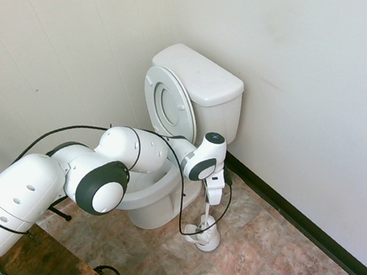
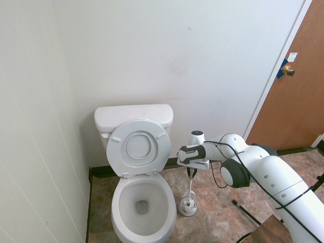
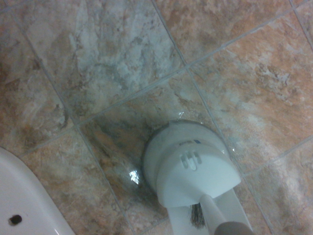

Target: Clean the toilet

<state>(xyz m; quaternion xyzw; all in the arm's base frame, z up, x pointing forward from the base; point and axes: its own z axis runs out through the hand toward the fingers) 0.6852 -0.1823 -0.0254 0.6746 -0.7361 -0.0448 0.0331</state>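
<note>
Now the claw (image 1: pixel 216 200) is clamped on the toilet brush handle (image 2: pixel 191 186); I'd lift straight up, clearing the holder (image 3: pixel 190 171) directly below, before swinging to the toilet (image 2: pixel 144 205) alongside.

In the second exterior view the toilet (image 2: pixel 143 202) stands against the back wall, hard by the side wall at its 9 o'clock. Its tank (image 2: pixel 132 117) lies at 12 o'clock from the bowl, and the seat and lid (image 2: pixel 139 147) lean upright against the tank. The brush holder (image 2: pixel 188 206) sits on the floor tiles (image 2: pixel 223 212) just beside the bowl, at its 3 o'clock. The brush handle (image 2: pixel 191 185) rises from the holder toward 12 o'clock, up to the gripper (image 2: pixel 194 171) directly above. The door (image 2: pixel 298 91) lies farther out at 2 o'clock.
</note>
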